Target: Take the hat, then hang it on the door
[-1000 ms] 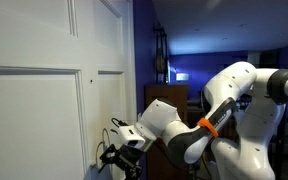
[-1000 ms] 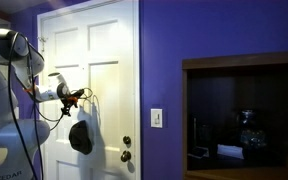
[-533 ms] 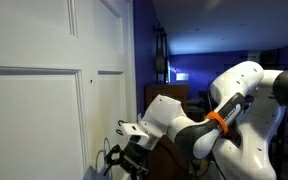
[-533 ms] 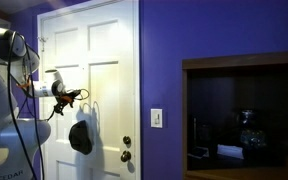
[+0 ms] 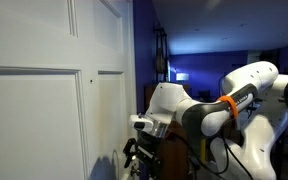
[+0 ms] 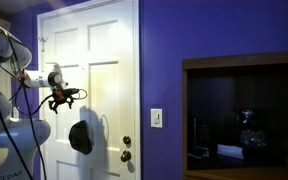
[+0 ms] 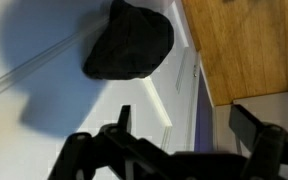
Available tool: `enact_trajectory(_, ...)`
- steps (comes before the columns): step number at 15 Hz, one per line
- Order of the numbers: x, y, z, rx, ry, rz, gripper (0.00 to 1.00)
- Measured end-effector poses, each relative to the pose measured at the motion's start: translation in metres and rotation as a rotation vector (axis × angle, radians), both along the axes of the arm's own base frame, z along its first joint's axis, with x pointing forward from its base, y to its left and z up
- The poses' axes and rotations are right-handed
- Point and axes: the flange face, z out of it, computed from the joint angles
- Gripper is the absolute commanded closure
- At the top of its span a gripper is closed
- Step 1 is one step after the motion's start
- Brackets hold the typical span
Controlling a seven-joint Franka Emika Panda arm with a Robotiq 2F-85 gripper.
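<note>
One tall white door (image 6: 104, 60) fills the left of the scene, its panels also showing close up in an exterior view (image 5: 34, 110), with a purple wall (image 6: 164, 60) to its right. The single robot arm (image 5: 199, 115) reaches in toward the door's face from the near side. The hat (image 6: 80, 136), dark and rounded, hangs flat against the door at about mid-height, left of the small knob (image 6: 125, 155), its longer side running up and down. By the look of it the hanging is done, since nothing grips the hat. The gripper (image 6: 62, 98) hovers just off the door, above the hat and a little to its left, clearly apart from it. In the wrist view the hat (image 7: 129, 40) lies beyond the gripper (image 7: 184, 125) and off to the left, with bare door (image 7: 44, 110) between them. The fingers (image 7: 124, 118) are spread wide and hold nothing. Any coming move likely turns on that gap: pulling straight away from the door should clear the hat, while dropping down and right would brush it and might knock it loose.
</note>
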Motion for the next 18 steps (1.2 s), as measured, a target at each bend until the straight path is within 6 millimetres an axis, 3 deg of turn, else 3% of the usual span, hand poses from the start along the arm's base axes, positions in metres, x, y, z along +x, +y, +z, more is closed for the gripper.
enact_trajectory(10, -0.019, -0.064, 0.053, 0.004, 0.027, -0.156, 0.00)
enact_trajectory(18, -0.034, -0.094, 0.091, 0.043, -0.035, -0.223, 0.00)
